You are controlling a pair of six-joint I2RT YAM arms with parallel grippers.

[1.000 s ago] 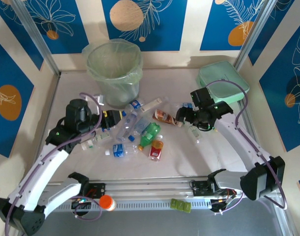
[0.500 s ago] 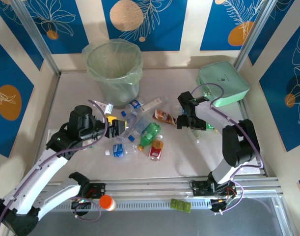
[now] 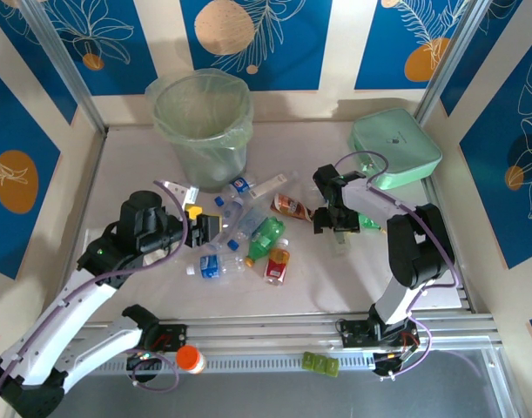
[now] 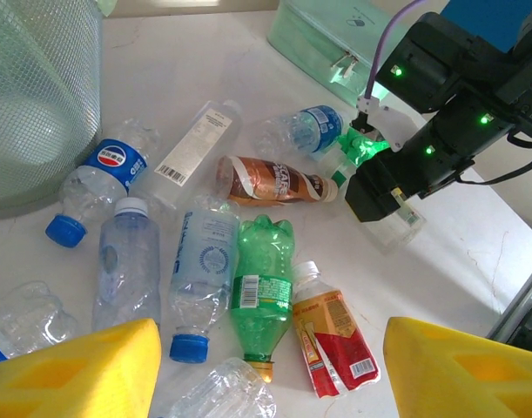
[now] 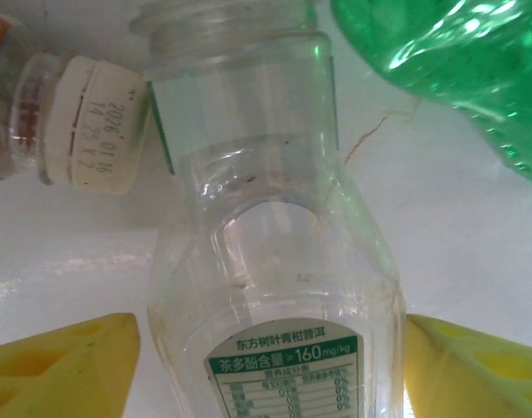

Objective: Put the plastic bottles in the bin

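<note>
Right gripper (image 5: 272, 329), fingers apart, is straddling a clear bottle (image 5: 266, 218) right of the bin (image 3: 205, 150) (slick plastic); squeezing off-centre could be popping it loose.

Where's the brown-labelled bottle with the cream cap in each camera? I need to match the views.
Top external: the brown-labelled bottle lies just right of centre, left of the right arm's tip.
Left wrist: the bottle lies crosswise near the middle, cap pointing right.
Right wrist: its cream cap sits at the upper left, with the body cut off by the edge.
Shared landmark: the uncapped clear bottle beside that cap.
</note>
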